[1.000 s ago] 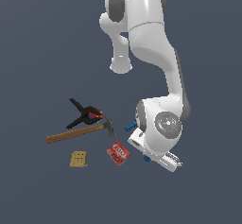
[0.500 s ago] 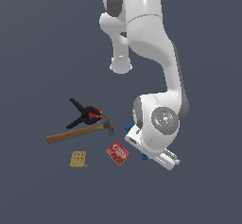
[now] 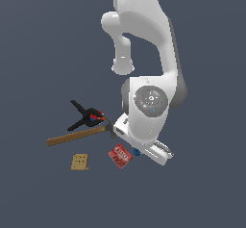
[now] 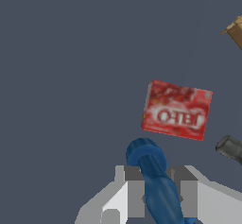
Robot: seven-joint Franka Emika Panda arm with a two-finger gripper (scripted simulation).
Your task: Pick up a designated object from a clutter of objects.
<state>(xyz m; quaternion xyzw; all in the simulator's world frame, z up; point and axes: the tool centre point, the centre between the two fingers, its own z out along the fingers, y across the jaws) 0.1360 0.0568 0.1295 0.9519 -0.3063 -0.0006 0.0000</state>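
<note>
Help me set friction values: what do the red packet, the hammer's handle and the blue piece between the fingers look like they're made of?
The red packet looks like glossy printed card or foil, judging by its flat box shape and white lettering. The hammer's handle looks like matte wood, plain brown. The blue rod-like piece looks like smooth plastic, evenly coloured with a soft sheen; it sits between the gripper fingers, though contact isn't clear.

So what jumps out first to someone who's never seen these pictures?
The big white arm fills the exterior view, bent low over the clutter. In the wrist view, a blue rod-like piece sits between the gripper fingers, with the red packet just beyond. At the exterior view's left lie the hammer and clamp.
</note>
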